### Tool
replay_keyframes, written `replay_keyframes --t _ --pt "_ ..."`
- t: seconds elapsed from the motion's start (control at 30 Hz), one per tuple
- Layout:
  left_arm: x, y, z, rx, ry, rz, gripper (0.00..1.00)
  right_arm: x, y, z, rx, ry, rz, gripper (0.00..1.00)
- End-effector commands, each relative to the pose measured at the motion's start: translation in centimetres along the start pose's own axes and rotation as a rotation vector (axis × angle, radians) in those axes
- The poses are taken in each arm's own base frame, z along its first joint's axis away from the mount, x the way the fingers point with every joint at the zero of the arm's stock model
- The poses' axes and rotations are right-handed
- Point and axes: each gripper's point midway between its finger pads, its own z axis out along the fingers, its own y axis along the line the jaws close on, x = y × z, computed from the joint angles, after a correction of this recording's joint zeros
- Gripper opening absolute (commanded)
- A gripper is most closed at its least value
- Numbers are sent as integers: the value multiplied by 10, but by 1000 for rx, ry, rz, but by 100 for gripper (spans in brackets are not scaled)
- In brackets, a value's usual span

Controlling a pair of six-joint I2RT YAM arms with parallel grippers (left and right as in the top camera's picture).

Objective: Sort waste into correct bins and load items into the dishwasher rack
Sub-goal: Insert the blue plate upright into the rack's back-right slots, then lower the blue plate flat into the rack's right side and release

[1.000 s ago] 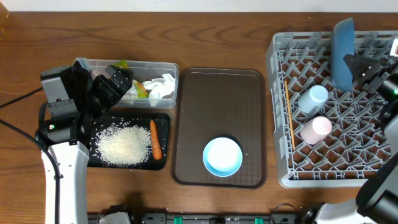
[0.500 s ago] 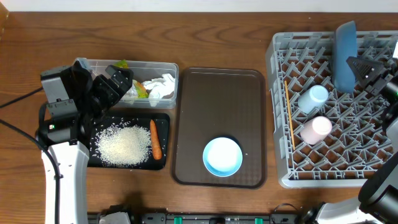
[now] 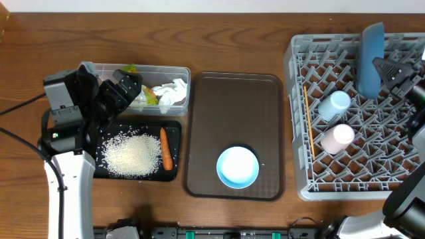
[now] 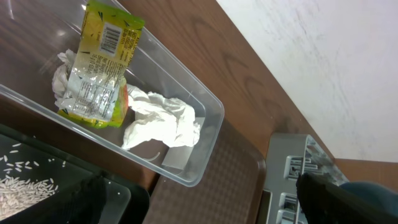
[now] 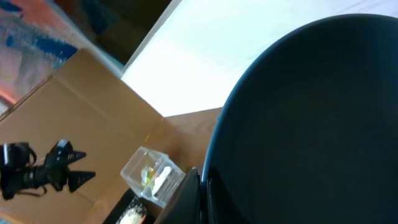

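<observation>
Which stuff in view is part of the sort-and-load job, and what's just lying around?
Job:
snack wrapper, tissue, carrot, rice, clear tub, black tray, dark blue plate, light blue cup, pink cup, bowl, chopsticks, grey rack

Lying about:
brown serving tray (only under the bowl), cardboard box

A brown wood-grain desk (image 3: pixel 232 53) stands against a plain white wall (image 3: pixel 199 5); a cardboard box (image 5: pixel 81 124) sits at the desk's far left corner.
</observation>
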Motion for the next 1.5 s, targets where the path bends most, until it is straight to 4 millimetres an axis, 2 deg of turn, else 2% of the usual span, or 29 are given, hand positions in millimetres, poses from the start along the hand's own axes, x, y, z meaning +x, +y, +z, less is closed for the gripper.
replay_keyframes --t 0.0,0.17,0.3,0.37,0.67,0.87,1.0,1.17,1.37,1.47 --pt "-4 1 -1 -8 -14 21 100 -7 0 11 18 -24 41 1" --pt "-4 1 -1 -8 -14 21 100 -26 -2 14 55 -113 163 1" --pt "-4 1 -1 -8 -14 22 100 -43 9 12 34 -175 176 1" --pt "-4 1 -1 -8 -14 21 100 -45 7 10 41 -186 195 1" --pt "-4 1 -1 -8 -14 21 100 -20 -18 5 96 -228 286 1" --pt "-4 1 -1 -8 -14 21 100 -7 -23 1 105 -232 301 1" --pt "-4 1 -1 -8 -14 22 100 -17 -7 -7 60 -240 217 1" --pt "-4 1 -1 -8 -14 21 100 -34 22 -32 -1 -277 165 2" --pt "-4 1 -1 -8 -14 22 100 -24 19 -52 17 -216 203 1" --pt "-4 1 -1 -8 -14 21 100 -28 20 -55 19 -236 200 1"
